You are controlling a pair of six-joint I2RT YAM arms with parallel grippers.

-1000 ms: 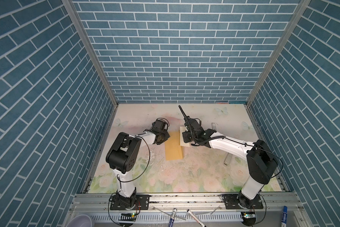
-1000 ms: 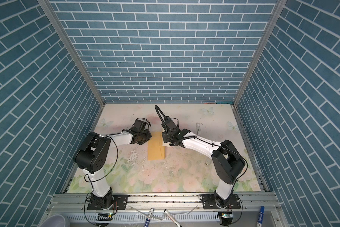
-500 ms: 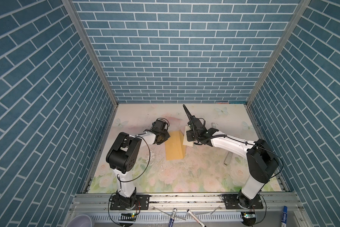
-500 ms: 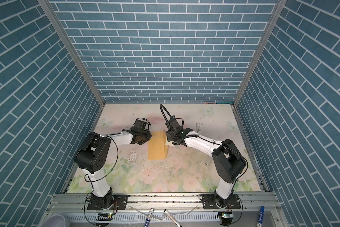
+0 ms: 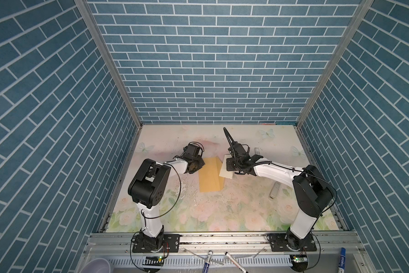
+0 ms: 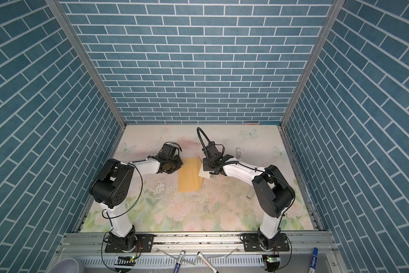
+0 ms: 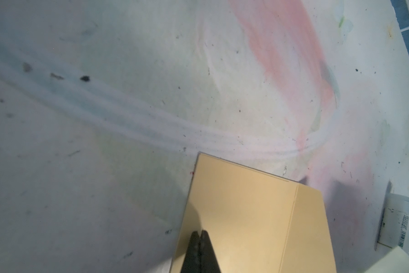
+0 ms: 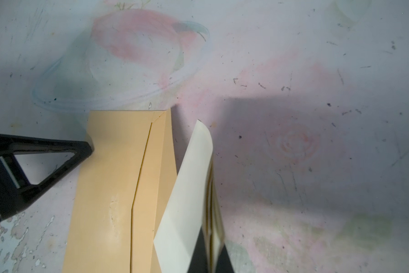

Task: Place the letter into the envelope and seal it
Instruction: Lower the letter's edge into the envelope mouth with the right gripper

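Both grippers are closed. The left gripper (image 7: 199,236) has its black fingers shut tip to tip with nothing between them. The tips rest on the long golden-tan kraft paper envelope (image 8: 108,189) at its left long edge, near the rear corner. The right gripper (image 8: 210,257) is clamped on one end of the cream-beige folded paper letter (image 8: 187,189).

Floral-printed table mat (image 5: 222,212): pale and scuffed, with pink roses and green leaves.

Envelope: lies flat near the middle of the mat, between the two grippers, with its long axis running front to back. The surface is plain and matte, with a faint wrinkle at mid-length. The pointed flap is open, standing out along the right side, and a thin dark gap shows along the envelope's mouth.

Letter: held tilted off the mat, just beside the envelope's right long edge. One corner overlaps that edge in the right wrist view, and most of the sheet stands clear of the envelope. The outer face is blank cream; the inner layers show only plain folded edges.

Small white stick-shaped object (image 5: 274,192): lies on the mat near the right arm's elbow, well apart from the envelope.
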